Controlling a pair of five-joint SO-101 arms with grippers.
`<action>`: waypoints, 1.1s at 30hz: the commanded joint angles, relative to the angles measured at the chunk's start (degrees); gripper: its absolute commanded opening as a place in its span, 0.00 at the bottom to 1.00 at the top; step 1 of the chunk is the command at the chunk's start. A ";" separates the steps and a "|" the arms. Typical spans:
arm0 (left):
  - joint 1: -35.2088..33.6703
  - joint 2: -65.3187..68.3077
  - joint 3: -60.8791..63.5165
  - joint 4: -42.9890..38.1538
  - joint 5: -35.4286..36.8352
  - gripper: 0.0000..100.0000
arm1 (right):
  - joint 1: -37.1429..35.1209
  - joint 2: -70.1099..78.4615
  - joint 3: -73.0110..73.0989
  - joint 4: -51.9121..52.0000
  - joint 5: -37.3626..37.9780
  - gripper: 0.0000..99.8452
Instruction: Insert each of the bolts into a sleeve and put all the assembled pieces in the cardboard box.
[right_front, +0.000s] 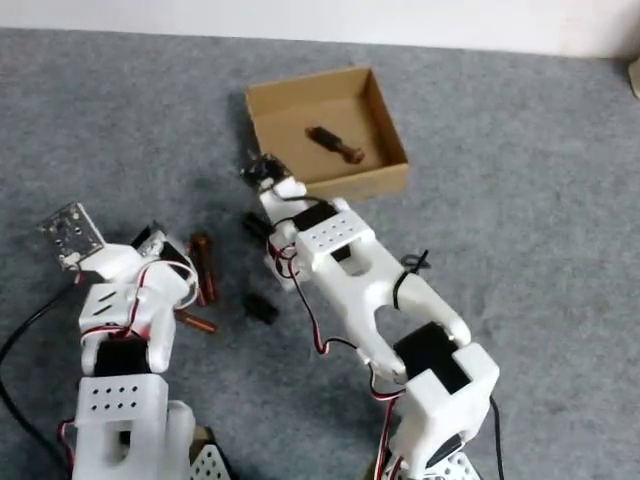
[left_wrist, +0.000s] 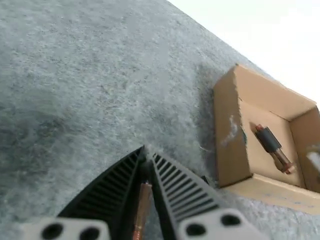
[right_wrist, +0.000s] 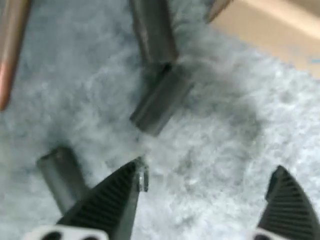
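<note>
The left gripper (left_wrist: 145, 160) was shut on nothing and pointed across the grey carpet (left_wrist: 75, 75) toward the cardboard box (left_wrist: 227, 130). One finished piece (left_wrist: 270, 144) lay inside the box. The right gripper (right_wrist: 208, 172) hung just above the carpet with its jaws wide apart, near three dark sleeves (right_wrist: 160, 102), with a loose bolt (right_wrist: 12, 45) beside them.

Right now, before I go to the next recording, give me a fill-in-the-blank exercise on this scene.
The cardboard box holds ___ assembled piece. The left gripper has its fingers shut on ___. The right gripper hangs over the grey carpet with its fingers ___.
Missing words: one; nothing; open.
</note>
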 joint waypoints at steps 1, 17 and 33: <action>-1.36 0.13 -4.09 -0.18 0.44 0.01 | -0.22 -1.80 -2.24 -3.91 -5.01 0.37; -1.36 0.13 -4.18 -0.35 0.44 0.01 | -6.55 -1.36 -1.71 -12.79 -10.46 0.37; -1.36 0.13 -4.18 -0.35 0.44 0.01 | -4.26 13.58 -7.78 -8.22 -10.46 0.35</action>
